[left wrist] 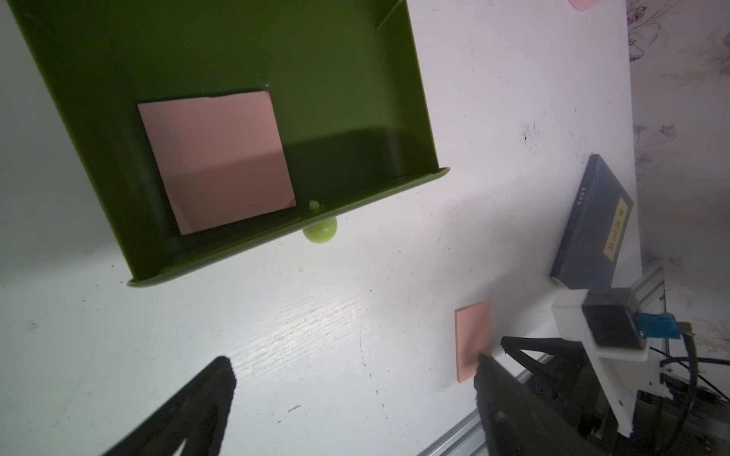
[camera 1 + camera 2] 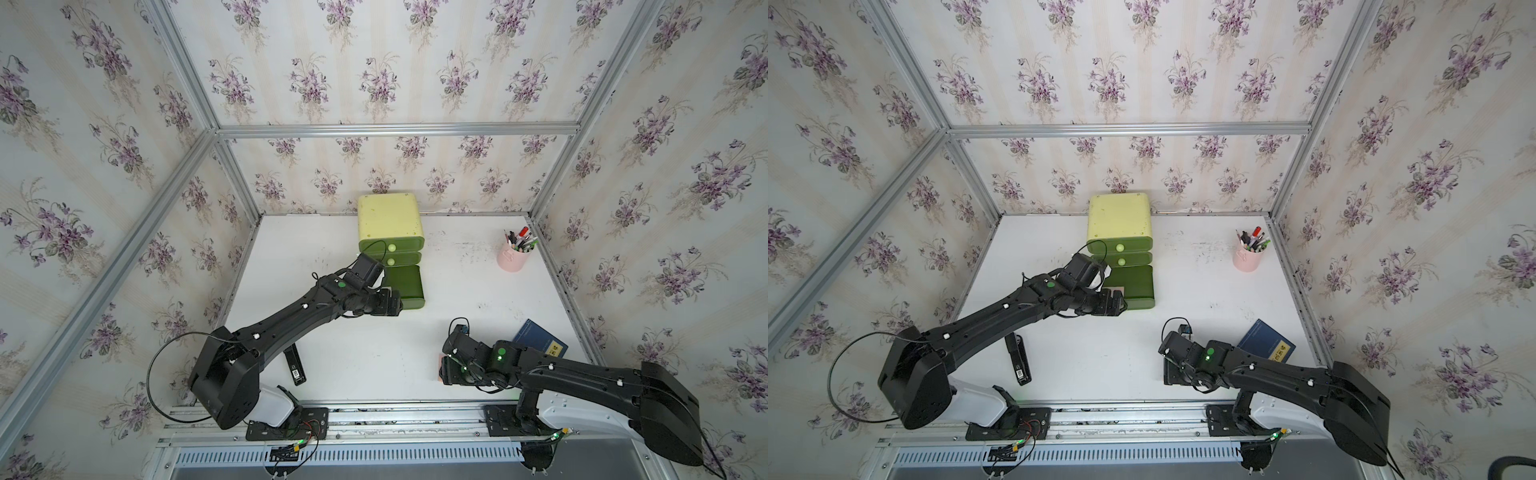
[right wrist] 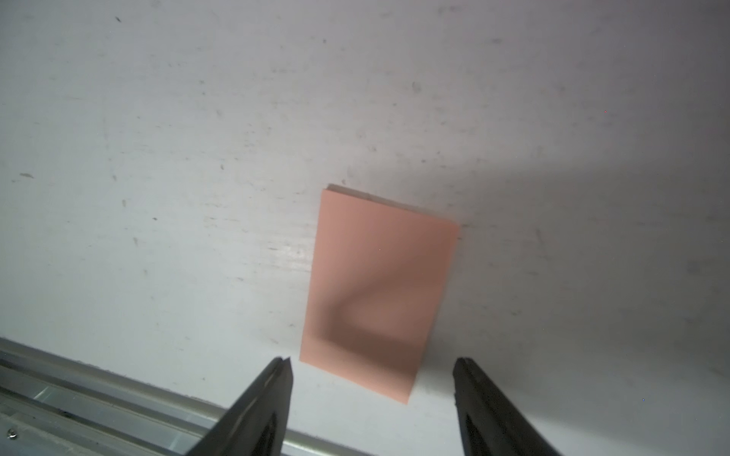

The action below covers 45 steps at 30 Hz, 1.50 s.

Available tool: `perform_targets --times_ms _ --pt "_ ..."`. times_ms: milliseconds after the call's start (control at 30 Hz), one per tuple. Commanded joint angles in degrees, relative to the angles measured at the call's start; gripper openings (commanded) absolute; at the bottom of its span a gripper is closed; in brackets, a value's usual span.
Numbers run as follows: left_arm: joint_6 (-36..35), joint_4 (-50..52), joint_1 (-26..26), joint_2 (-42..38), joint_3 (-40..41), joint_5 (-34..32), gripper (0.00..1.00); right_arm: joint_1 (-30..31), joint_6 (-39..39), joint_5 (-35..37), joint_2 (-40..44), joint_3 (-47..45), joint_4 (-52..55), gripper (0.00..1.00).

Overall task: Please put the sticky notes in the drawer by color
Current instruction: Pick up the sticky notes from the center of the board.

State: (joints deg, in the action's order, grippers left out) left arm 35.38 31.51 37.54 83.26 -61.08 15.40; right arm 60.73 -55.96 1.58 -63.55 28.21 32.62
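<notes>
Two drawers of the chest (image 2: pixel 390 218) are shut in both top views; the bottom drawer (image 2: pixel 406 286) stands pulled out. Left wrist view: one salmon note (image 1: pixel 215 162) lies flat inside it, left gripper (image 1: pixel 351 357) released. Right wrist view: we find the second salmon note (image 3: pixel 379 284), thin and uncreased, on the bench (image 3: pixel 158 138) well before the chest, right gripper (image 3: pixel 371 359) spread, empty. It remains to stow.
</notes>
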Motion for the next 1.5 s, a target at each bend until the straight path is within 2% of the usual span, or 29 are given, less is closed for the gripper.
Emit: perform_targets --times_ms 0,133,267,367,700,800,933,967,1267,1467 --pt "0.1 -0.9 0.0 -0.9 1.4 -0.2 0.94 0.3 0.3 0.5 -3.0 1.7 -0.8 0.69" --pt "-0.1 -1.0 0.0 -1.8 2.9 -0.6 0.94 0.4 1.6 2.0 -6.9 4.0 1.3 0.69" --pt "0.0 -1.1 0.0 -3.8 4.6 -1.7 0.94 0.4 2.9 1.9 -11.1 6.3 2.9 0.64" --pt "0.2 -0.9 -0.1 -4.4 5.3 -2.0 0.94 1.3 3.9 2.6 -15.2 8.9 6.1 0.63" --pt "0.5 -1.1 0.0 -5.6 7.5 -3.3 0.94 1.7 6.0 1.1 -21.9 8.0 4.5 0.61" --pt "0.3 -0.9 0.0 -5.6 7.6 -3.4 0.94 1.8 6.8 0.0 -23.4 7.1 3.3 0.52" --pt "0.5 -1.5 0.0 -5.7 8.0 -3.2 0.94 1.8 7.0 -1.2 -22.7 6.7 0.9 0.39" --pt "0.5 -1.6 0.0 -5.6 8.2 -3.1 0.94 1.7 6.9 -1.0 -22.1 6.9 0.8 0.38" --pt "0.7 -2.1 0.0 -5.4 8.8 -2.6 0.95 1.6 9.7 5.5 -17.9 16.2 9.2 0.43" --pt "0.9 -1.7 0.0 -6.0 9.0 -3.3 0.95 -1.1 13.9 7.2 -18.1 22.9 12.3 0.42"
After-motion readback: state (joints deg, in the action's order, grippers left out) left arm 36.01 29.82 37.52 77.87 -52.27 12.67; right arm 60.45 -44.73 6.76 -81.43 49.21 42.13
